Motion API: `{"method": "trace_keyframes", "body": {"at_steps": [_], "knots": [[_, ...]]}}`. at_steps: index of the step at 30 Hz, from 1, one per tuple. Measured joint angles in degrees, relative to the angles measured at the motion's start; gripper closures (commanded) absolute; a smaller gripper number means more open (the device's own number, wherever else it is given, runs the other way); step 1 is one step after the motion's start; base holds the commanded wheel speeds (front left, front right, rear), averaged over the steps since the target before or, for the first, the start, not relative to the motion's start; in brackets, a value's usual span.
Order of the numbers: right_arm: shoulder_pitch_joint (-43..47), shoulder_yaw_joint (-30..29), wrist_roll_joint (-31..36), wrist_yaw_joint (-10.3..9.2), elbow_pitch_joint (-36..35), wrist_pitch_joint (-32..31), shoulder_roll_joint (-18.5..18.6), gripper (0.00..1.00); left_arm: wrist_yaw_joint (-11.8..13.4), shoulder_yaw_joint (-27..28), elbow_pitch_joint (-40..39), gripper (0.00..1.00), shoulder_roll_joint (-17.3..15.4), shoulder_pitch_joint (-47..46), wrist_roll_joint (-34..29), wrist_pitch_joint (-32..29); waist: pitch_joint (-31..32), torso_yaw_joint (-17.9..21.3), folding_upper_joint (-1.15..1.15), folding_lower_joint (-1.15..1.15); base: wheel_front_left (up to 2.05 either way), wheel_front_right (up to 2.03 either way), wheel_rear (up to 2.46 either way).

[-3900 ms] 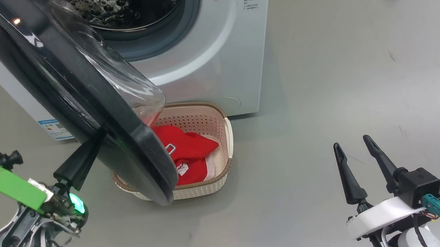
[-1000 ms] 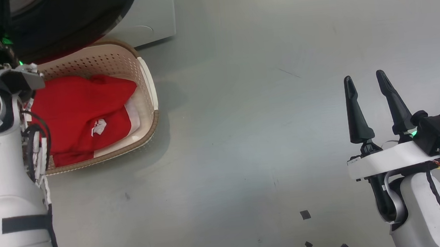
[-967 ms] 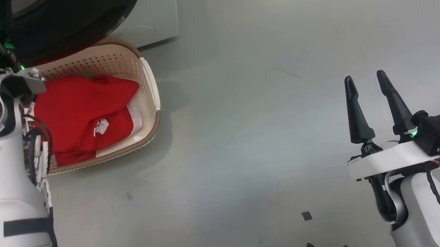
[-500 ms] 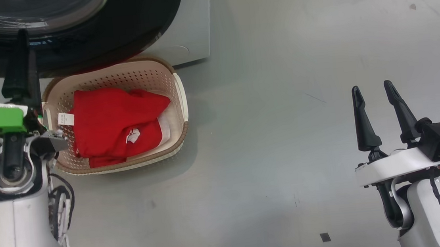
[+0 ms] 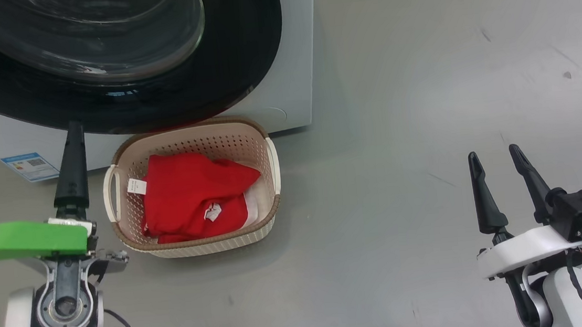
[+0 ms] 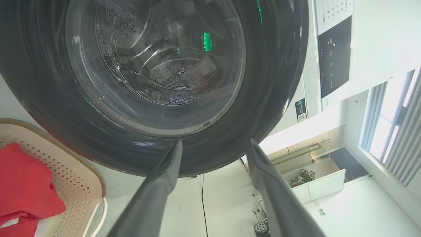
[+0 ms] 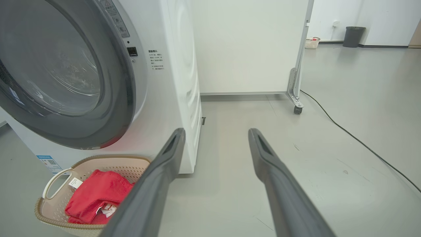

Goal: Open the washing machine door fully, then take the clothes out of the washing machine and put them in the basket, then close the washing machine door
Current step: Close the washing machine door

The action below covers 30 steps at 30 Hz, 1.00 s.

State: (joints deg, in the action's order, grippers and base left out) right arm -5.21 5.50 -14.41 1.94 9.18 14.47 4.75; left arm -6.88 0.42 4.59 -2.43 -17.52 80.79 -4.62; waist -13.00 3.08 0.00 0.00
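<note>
Seeing left gripper (image 6: 213,144) and right gripper (image 5: 493,152) fingers apart, empty; clothes (image 5: 188,193) in the basket (image 5: 198,246) at my eleven o'clock.

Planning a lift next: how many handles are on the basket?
2: one handle on the basket's left end, the other handle on its right end; none looks hidden.

The washer (image 5: 297,52) stands at the back, its door (image 5: 245,67) ajar. Just before it, under the door's lower edge, the basket (image 5: 187,125) stands on the floor (image 5: 376,177) with the clothes (image 5: 189,199) in it. The left gripper (image 6: 215,141) hangs left of the basket, near the door. The right gripper (image 5: 493,152) is well apart to the right. A cable (image 7: 361,142) lies on the floor right of the washer.
</note>
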Motion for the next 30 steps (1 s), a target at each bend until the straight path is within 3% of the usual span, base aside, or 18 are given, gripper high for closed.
{"method": "trace_keyframes", "body": {"at_steps": [7,14,19,23,30], "knots": [[2.68,-0.58,0.02,-0.04,0.35,0.00,0.11,0.00,0.00,-2.66,-3.68,0.00,-3.71,6.87,-9.16,4.32,4.18,-1.30,0.00,0.00,0.00,0.00,0.00],[4.77,-0.53,0.44,-0.05,0.27,0.00,0.22,0.00,-0.01,-6.73,-4.86,0.00,-9.94,12.19,-25.01,9.32,7.75,-2.46,0.00,0.00,0.00,0.00,0.00],[5.92,-0.37,0.47,-0.05,-0.09,0.00,0.29,0.00,0.04,-8.26,-4.24,0.00,-12.49,15.92,-34.66,12.36,9.77,-3.11,0.00,0.00,0.00,0.00,0.00],[7.25,-0.19,0.73,-0.07,-0.46,0.00,0.33,0.00,2.86,-9.80,-4.02,0.00,-13.35,18.59,-40.80,14.35,11.26,-3.54,0.00,0.00,0.00,0.00,0.00],[9.50,0.31,0.83,-0.38,-0.57,-0.01,0.25,0.00,6.21,-11.66,-2.71,0.00,-13.12,22.39,-44.96,15.37,12.58,-3.83,0.00,0.00,0.00,0.00,0.00]]}}
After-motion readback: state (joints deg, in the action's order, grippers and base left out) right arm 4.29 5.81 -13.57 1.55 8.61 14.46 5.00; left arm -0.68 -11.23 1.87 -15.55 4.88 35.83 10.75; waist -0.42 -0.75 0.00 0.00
